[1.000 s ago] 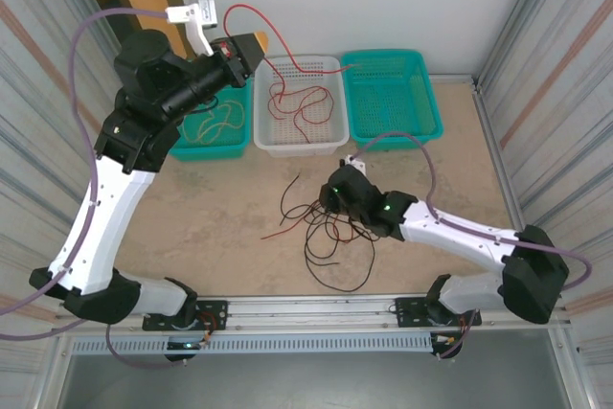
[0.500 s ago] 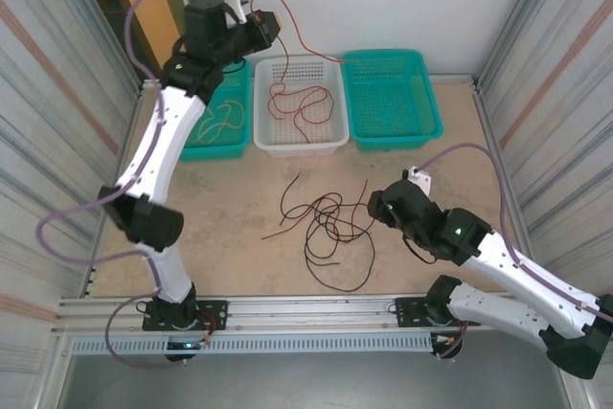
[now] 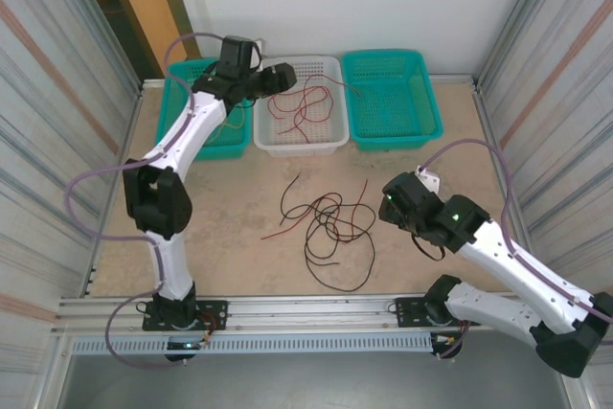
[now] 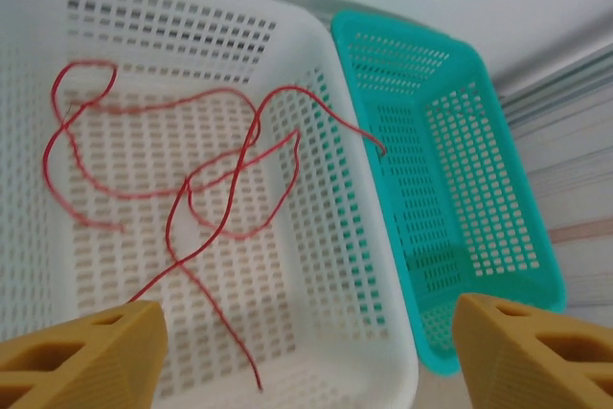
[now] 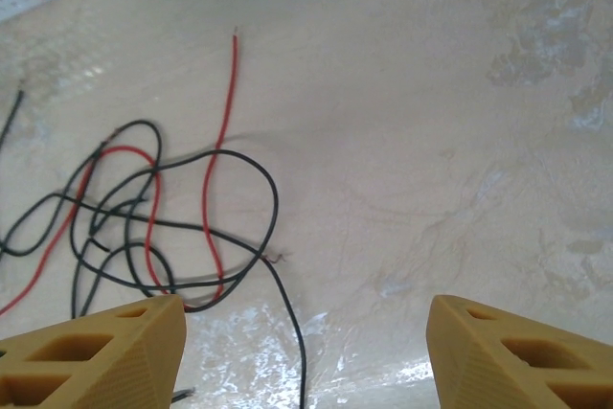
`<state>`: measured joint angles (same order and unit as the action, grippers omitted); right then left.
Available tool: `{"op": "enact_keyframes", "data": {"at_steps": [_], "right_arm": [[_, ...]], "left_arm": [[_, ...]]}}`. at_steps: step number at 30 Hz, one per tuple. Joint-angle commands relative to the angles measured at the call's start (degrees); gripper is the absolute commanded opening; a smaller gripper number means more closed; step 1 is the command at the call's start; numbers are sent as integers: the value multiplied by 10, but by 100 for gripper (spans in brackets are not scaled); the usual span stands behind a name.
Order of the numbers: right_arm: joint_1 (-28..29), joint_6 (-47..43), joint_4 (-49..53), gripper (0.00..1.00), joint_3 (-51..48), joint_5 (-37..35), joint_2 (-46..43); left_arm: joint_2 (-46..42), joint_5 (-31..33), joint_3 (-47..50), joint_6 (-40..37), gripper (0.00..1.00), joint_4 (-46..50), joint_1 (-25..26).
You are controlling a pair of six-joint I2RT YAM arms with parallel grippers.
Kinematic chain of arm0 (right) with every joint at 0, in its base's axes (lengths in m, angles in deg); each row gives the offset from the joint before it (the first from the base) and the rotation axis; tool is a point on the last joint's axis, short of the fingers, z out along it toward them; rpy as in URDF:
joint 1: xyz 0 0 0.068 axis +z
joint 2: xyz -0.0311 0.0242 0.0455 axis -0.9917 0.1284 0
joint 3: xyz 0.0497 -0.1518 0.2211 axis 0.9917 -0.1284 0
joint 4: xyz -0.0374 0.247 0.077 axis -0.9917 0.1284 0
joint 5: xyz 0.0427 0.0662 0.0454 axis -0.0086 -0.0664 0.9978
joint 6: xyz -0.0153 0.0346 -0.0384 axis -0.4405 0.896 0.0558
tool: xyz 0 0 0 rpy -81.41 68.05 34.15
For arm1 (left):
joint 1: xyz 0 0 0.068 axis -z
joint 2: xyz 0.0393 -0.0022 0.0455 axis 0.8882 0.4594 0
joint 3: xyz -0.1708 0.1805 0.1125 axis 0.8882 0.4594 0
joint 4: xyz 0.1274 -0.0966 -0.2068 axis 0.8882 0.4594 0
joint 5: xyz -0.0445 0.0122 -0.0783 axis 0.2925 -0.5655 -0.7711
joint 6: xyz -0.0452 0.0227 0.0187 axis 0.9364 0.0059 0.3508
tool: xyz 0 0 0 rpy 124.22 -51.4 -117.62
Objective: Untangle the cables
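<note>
Top external view: the cables divide into three groups. A pale cable lies in the left teal basket, two red cables lie loose in the white basket (image 3: pixel 297 147), and a tangle (image 3: pixel 330 227) of black and red cables rests on the tabletop (image 3: pixel 230 203) near the middle, well apart from the baskets. The left gripper (image 3: pixel 280 78) hangs over the white basket's left rim; the right gripper (image 3: pixel 387 202) hovers just beside the tangle's right edge.

Left wrist view: jaws stand wide apart with nothing between them. The red cables are spread across the basket floor, one end lying over the wall toward the teal basket (image 4: pixel 460 170).

Right wrist view: jaws also stand apart and empty, above bare tabletop beside a black loop (image 5: pixel 263 179) crossed by a red strand (image 5: pixel 226 131).

Step in hand, as judged: one cable is delivered and let go, with the next pick not yet begun. The next move calls for choosing a strand with a free end, such as that red one, closing on it low, and drawing it out slowly so the black loops do not tighten or drag along.
</note>
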<state>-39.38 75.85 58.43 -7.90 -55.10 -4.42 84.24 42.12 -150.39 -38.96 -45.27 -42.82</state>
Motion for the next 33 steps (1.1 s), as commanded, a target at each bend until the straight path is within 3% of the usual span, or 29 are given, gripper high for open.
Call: {"op": "enact_keyframes", "data": {"at_steps": [1,7,9,13,19,25,29,33], "right_arm": [[-35,-30,8,66,9,42,17],[-104,-58,-54,64,-1,118,29],[-109,-71,-79,64,-3,134,36],[-122,-80,-79,64,3,161,100],[-123,-71,-120,62,-36,199,147],[-127,-68,-159,62,-72,225,168],[-131,-68,-165,62,-80,228,176],[-147,-71,-169,62,-80,239,174]], "left_arm": [[-123,-12,60,-22,73,-46,0],[-239,-29,205,-63,58,-96,8],[-219,-29,188,-82,52,-77,4],[-129,-60,108,-93,51,-28,0],[-3,-37,24,-102,58,-20,6],[157,-11,-135,-101,60,60,12],[229,40,-219,-127,75,92,27],[303,51,-304,-151,79,115,38]]}}
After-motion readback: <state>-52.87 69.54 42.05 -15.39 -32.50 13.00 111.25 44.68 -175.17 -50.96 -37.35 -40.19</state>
